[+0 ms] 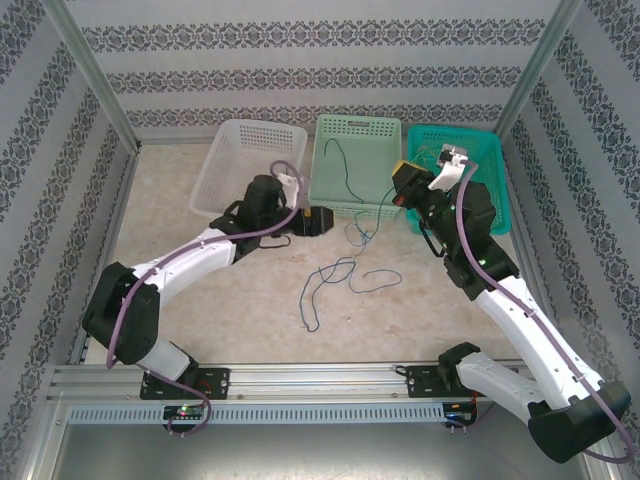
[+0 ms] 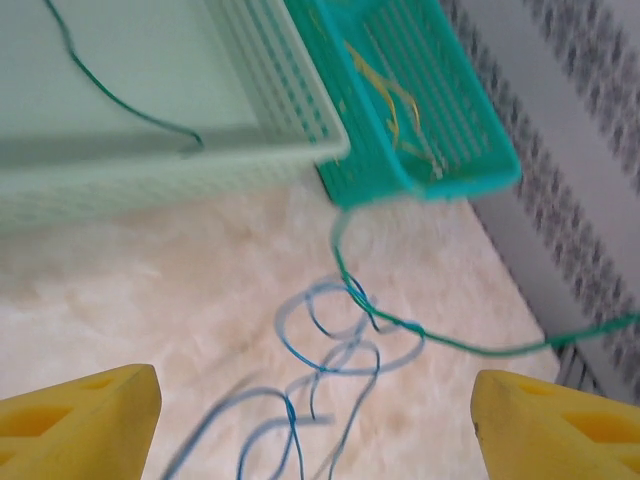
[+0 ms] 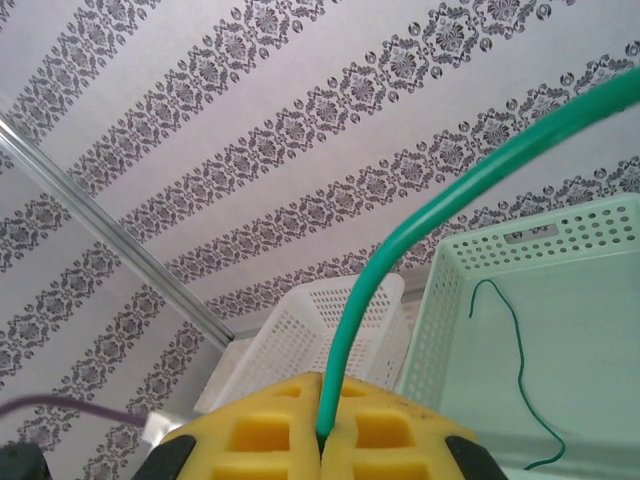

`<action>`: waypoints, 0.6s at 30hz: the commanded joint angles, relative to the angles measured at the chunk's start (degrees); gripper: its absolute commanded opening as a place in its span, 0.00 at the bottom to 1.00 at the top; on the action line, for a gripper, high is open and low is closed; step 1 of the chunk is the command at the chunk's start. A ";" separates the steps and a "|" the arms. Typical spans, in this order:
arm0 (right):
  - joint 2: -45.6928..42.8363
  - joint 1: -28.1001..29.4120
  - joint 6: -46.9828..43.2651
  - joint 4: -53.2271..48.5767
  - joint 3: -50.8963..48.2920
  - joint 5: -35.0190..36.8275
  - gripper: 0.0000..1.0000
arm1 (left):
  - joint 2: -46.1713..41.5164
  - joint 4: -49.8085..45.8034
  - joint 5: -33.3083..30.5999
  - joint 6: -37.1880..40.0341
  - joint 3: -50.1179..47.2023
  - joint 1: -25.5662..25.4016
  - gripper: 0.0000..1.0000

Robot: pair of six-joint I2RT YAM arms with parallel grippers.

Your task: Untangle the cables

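The left gripper (image 2: 315, 435) hangs well above the tabletop (image 2: 130, 300) with its yellow fingers (image 2: 80, 420) spread wide apart — nothing sits between them. Directly ahead of it, the blue cable (image 2: 330, 350) lies on the table in several overlapping loops. The green cable (image 2: 450, 343) crosses these loops, meets the blue cable in a tangle at one point, and runs off to the right.

The right gripper (image 3: 322, 440) is closed, its two yellow pads (image 3: 250, 435) pinching that green cable, which arcs up and away from the grip. Seen from overhead, this gripper sits high up by the middle of the left edge of the teal basket (image 1: 485, 175).

Three baskets stand in a row along the far wall:
- the white basket (image 1: 240, 165), on the left;
- the pale green basket (image 1: 375, 165), in the middle — a second green cable (image 1: 345, 170) lies inside it;
- the teal basket, on the right, holding the yellow cables (image 2: 390, 110).
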 commanded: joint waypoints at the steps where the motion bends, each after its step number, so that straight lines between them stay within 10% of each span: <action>1: 0.03 -0.55 1.40 2.61 2.56 -1.04 0.00 | 2.12 -2.02 3.24 5.76 -0.71 -0.64 0.79; 18: -0.91 -0.55 4.11 4.02 2.79 -3.28 0.00 | 12.99 7.10 7.19 1.47 5.30 -2.17 0.71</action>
